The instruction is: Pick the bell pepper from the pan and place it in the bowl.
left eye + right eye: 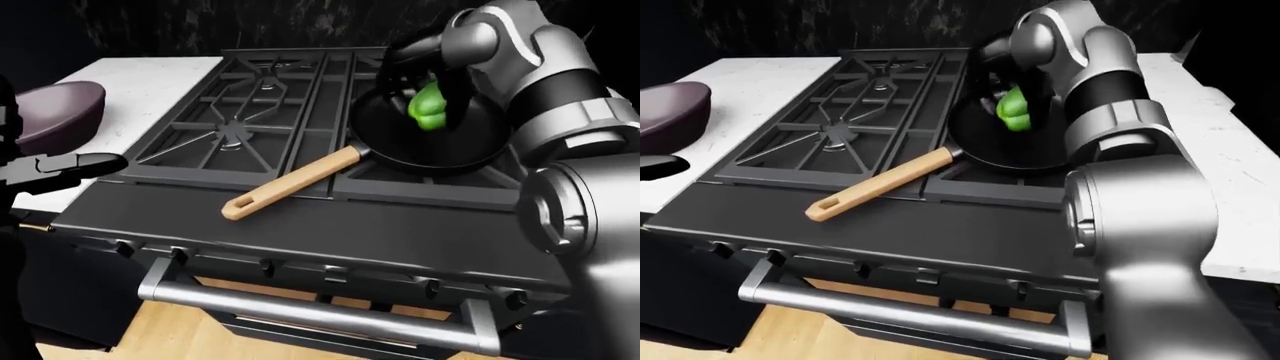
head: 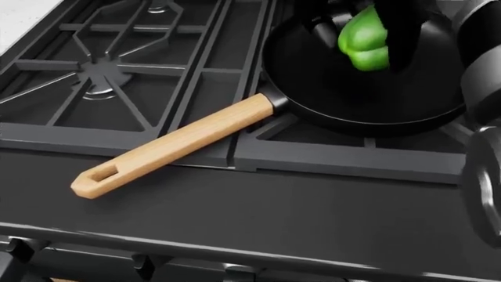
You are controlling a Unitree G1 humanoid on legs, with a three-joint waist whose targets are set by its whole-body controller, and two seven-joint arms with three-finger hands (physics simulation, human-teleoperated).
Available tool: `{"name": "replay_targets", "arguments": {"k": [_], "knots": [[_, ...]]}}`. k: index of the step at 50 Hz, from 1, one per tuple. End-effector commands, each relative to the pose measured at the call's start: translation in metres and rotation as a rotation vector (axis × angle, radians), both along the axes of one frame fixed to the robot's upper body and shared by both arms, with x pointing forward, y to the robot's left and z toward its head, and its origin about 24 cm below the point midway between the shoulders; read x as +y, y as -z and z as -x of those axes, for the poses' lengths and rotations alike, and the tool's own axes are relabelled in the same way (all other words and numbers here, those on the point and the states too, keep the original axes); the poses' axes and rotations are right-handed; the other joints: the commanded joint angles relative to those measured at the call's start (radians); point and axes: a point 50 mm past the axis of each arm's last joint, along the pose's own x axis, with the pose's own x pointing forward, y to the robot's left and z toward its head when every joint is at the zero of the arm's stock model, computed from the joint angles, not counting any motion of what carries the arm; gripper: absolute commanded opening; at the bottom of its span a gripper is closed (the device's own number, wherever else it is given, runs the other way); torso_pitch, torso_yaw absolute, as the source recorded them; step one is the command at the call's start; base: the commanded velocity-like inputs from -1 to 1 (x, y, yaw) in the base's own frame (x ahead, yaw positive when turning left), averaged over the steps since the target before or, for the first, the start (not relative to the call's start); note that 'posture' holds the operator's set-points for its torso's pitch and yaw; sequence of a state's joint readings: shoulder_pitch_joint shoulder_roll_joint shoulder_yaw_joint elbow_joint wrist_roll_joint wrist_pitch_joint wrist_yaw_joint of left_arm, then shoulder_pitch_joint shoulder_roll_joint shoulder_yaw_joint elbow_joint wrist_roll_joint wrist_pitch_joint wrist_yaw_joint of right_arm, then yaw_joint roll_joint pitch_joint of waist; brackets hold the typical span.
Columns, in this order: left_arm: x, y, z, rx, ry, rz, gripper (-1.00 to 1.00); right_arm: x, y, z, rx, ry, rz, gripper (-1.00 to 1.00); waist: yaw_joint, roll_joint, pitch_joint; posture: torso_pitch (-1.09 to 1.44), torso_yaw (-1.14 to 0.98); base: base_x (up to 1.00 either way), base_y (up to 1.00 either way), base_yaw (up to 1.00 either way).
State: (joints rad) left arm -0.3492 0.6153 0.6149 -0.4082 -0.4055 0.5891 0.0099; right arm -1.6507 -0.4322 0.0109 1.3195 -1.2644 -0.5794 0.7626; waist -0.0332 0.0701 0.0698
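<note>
The green bell pepper (image 2: 366, 50) hangs a little above the floor of the black pan (image 2: 360, 100), toward the top right of the head view. My right hand (image 2: 359, 28) comes down from the upper right, its dark fingers (image 2: 397, 36) closed round the pepper. The pan's wooden handle (image 2: 172, 147) points down-left over the stove's edge. A dark purple bowl (image 1: 55, 109) sits on the white counter at the far left of the left-eye view. Just below the bowl my left hand (image 1: 75, 165) hovers with its fingers stretched out and nothing in it.
The pan rests on the right burner of a black gas stove (image 1: 240, 127) with raised grates. White counter (image 1: 1230, 142) lies on both sides of it. Knobs and a steel oven handle (image 1: 310, 311) run along the lower face above a wooden floor.
</note>
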Motion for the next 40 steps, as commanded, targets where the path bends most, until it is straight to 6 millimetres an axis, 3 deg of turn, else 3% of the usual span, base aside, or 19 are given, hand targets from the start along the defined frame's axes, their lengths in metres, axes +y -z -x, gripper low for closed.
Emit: {"name": "replay_targets", "arguments": {"k": [1,16,24,25,27,31,35,36,37,38,39,40], "knots": [[-0.001,-0.016,0.007,-0.076,-0.013,-0.040,1.00,0.001,-0.031,0.006,-0.086,0.003,-0.065,-1.00,-0.001,0.002,-0.029,0.00,0.00,0.00,0.00,0.00],[-0.001,-0.017,0.006,-0.075,-0.013,-0.041,1.00,-0.001,-0.066,0.015,-0.142,0.025,-0.216,-1.00,-0.001,0.002,-0.028,0.00,0.00,0.00,0.00,0.00],[-0.001,-0.016,0.006,-0.071,-0.012,-0.042,1.00,-0.001,-0.075,0.016,-0.220,0.032,-0.227,-1.00,-0.001,0.003,-0.026,0.00,0.00,0.00,0.00,0.00],[-0.001,-0.016,0.006,-0.071,-0.012,-0.042,1.00,-0.002,-0.076,0.016,-0.228,0.032,-0.218,-1.00,0.002,0.006,-0.049,0.00,0.00,0.00,0.22,0.00],[-0.001,-0.016,0.006,-0.071,-0.011,-0.043,1.00,-0.002,-0.077,0.016,-0.230,0.031,-0.220,-1.00,0.005,-0.015,-0.039,0.00,0.00,0.00,0.25,0.00],[-0.001,-0.016,0.006,-0.071,-0.011,-0.043,1.00,-0.002,-0.077,0.016,-0.230,0.033,-0.223,-1.00,0.015,-0.037,-0.053,0.00,0.00,0.00,0.26,0.00],[-0.001,-0.016,0.006,-0.071,-0.011,-0.043,1.00,-0.001,-0.077,0.016,-0.224,0.032,-0.227,-1.00,0.013,-0.001,-0.032,0.00,0.00,0.00,0.26,0.00],[-0.001,-0.016,0.006,-0.072,-0.012,-0.043,1.00,-0.001,-0.077,0.016,-0.222,0.031,-0.227,-1.00,0.010,0.019,-0.032,0.00,0.00,0.00,0.27,0.00],[-0.001,-0.016,0.006,-0.072,-0.012,-0.043,1.00,-0.001,-0.077,0.016,-0.223,0.029,-0.227,-1.00,0.008,0.054,-0.043,0.00,0.00,0.00,0.27,0.00],[-0.001,-0.016,0.006,-0.072,-0.012,-0.043,1.00,-0.001,-0.078,0.017,-0.223,0.029,-0.228,-1.00,0.001,0.068,-0.057,0.00,0.00,0.00,0.27,0.00],[-0.001,-0.016,0.006,-0.072,-0.011,-0.043,1.00,-0.001,-0.077,0.017,-0.220,0.031,-0.227,-1.00,0.010,0.049,-0.042,0.00,0.00,0.00,0.27,0.00],[-0.001,-0.016,0.006,-0.072,-0.011,-0.043,1.00,-0.001,-0.077,0.017,-0.221,0.029,-0.226,-1.00,0.003,0.049,-0.033,0.00,0.00,0.00,0.27,0.00]]}}
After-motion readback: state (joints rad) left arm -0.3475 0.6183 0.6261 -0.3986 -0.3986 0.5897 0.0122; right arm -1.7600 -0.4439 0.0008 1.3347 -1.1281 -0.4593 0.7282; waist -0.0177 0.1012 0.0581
